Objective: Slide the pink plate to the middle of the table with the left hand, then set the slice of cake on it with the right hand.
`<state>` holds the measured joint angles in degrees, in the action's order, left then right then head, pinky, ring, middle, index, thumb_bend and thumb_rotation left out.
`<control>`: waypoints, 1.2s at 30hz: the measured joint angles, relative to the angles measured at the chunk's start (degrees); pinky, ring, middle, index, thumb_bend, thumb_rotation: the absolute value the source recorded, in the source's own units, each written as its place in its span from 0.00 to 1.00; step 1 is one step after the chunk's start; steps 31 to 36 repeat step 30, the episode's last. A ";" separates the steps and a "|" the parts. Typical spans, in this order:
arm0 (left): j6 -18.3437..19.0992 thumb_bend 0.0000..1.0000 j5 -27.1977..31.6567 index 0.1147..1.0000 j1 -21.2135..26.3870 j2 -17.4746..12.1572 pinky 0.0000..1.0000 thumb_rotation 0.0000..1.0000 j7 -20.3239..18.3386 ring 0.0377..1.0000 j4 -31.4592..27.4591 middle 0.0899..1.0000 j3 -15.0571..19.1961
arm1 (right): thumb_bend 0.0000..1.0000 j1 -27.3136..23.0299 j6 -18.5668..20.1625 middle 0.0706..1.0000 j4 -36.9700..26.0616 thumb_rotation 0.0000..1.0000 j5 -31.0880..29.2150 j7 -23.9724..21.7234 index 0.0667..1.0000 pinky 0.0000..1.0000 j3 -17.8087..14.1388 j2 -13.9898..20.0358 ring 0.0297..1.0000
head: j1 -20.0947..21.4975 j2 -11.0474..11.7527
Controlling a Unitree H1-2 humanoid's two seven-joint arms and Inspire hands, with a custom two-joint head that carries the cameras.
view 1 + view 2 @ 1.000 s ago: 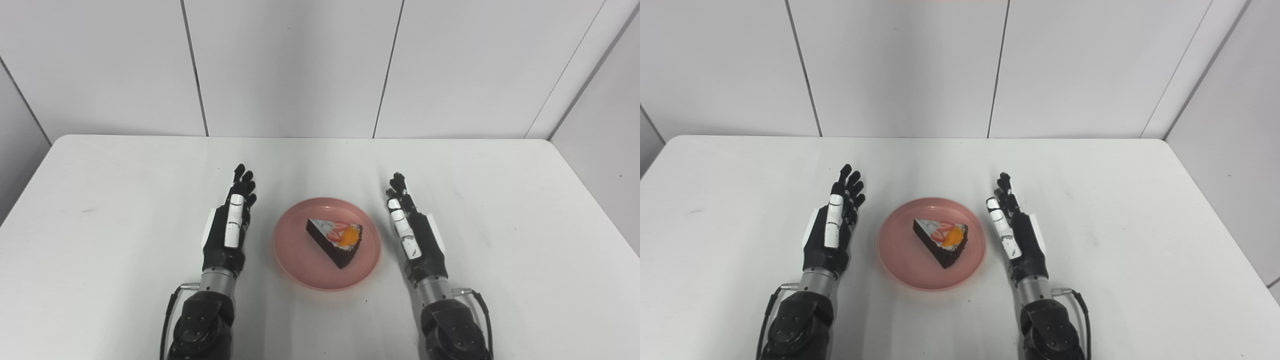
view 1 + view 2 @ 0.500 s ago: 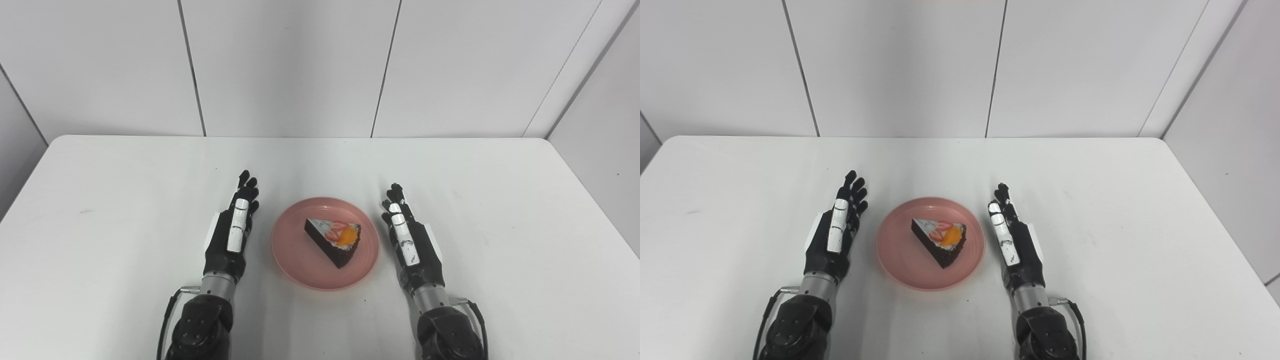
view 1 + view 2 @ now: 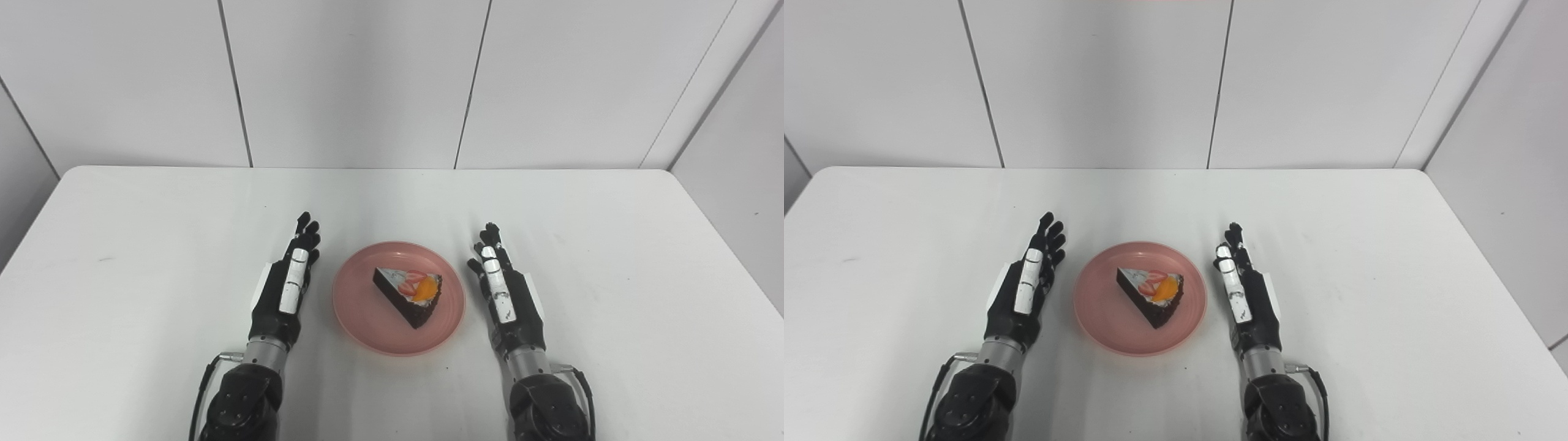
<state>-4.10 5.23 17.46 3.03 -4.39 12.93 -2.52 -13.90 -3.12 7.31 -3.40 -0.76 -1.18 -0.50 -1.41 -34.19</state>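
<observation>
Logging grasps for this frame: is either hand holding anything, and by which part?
Nothing is held. The left hand and right hand lie open beside the round pink plate, apart from the chocolate cake slice.

Both arms in from bottom edge, forearms angled fwd, wrists roughly straight. Left hand (image 3: 283, 286) set edge-on, thumb side up, fingers stretched fwd & close together, tips fanned a bit, holding nothing. Right hand (image 3: 506, 295) mirrors it: edge-on, fingers straight out, leaning slightly inward, also empty. Palms face each other across the gap, hands well apart. Silver wrist cuffs show behind each hand, black forearm housings below, w/ a thin cable looping off each wrist on the outer side.
</observation>
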 measured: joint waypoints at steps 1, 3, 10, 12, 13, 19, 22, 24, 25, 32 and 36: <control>0.37 0.77 0.11 1.00 0.00 -0.07 1.00 1.00 -0.29 1.00 -0.07 1.00 -0.02 | 0.62 -0.01 0.00 1.00 0.00 0.88 0.09 -0.01 1.00 1.00 0.02 0.04 1.00 | 0.09 0.00; 0.82 0.76 0.11 1.00 -0.02 -0.26 1.00 1.00 -0.90 1.00 -0.19 1.00 -0.15 | 0.61 -0.03 0.00 1.00 0.00 0.86 0.06 -0.02 1.00 1.00 0.01 0.03 1.00 | 0.26 0.09; 1.28 0.76 0.10 1.00 -0.01 -0.52 1.00 1.00 -1.91 1.00 -0.22 1.00 -0.33 | 0.60 -0.43 -0.32 1.00 0.66 0.85 -0.02 -0.12 1.00 1.00 0.03 0.00 1.00 | 0.26 0.18; 1.30 0.76 0.09 1.00 -0.01 -0.53 1.00 1.00 -1.95 1.00 -0.22 1.00 -0.33 | 0.60 -0.43 -0.33 1.00 0.65 0.85 -0.03 -0.12 1.00 1.00 0.03 -0.08 1.00 | 0.35 0.26; 1.30 0.77 0.06 1.00 -0.01 -0.53 1.00 1.00 -1.97 1.00 -0.20 1.00 -0.35 | 0.61 -0.43 -0.33 1.00 0.65 0.85 -0.03 -0.12 1.00 1.00 0.03 -0.11 1.00 | 0.35 0.26; 1.29 0.78 -0.06 1.00 0.08 -0.72 1.00 1.00 -2.37 1.00 -0.04 1.00 -0.52 | 0.62 -0.45 -0.54 1.00 0.83 0.83 0.07 -0.12 1.00 1.00 0.12 -0.14 1.00 | 0.35 0.26; 1.30 0.78 -0.07 1.00 0.08 -0.75 1.00 1.00 -2.41 1.00 -0.05 1.00 -0.55 | 0.64 -0.45 -0.61 1.00 0.84 0.85 0.19 -0.08 1.00 1.00 0.17 -0.21 1.00 | 0.44 0.26; 1.31 0.79 -0.15 1.00 0.10 -0.85 1.00 1.00 -2.44 1.00 -0.05 1.00 -0.60 | 0.63 -0.45 -0.71 1.00 0.87 0.85 0.54 0.01 1.00 1.00 0.19 -0.22 1.00 | 0.53 0.18; 1.31 0.78 -0.18 1.00 0.10 -0.93 1.00 1.00 -2.44 1.00 -0.05 1.00 -0.63 | 0.64 -0.45 -0.75 1.00 0.90 0.85 0.63 0.02 1.00 1.00 0.19 -0.22 1.00 | 0.53 0.18; 1.17 0.78 -0.32 1.00 0.17 -1.00 1.00 1.00 -2.41 1.00 0.21 1.00 -0.61 | 0.64 -0.45 -0.79 1.00 0.93 0.83 0.65 0.03 1.00 1.00 0.19 -0.37 1.00 | 0.62 0.26; 1.17 0.78 -0.32 1.00 0.17 -1.00 1.00 1.00 -2.41 1.00 0.21 1.00 -0.61 | 0.64 -0.45 -0.79 1.00 0.93 0.83 0.65 0.03 1.00 1.00 0.19 -0.37 1.00 | 0.62 0.26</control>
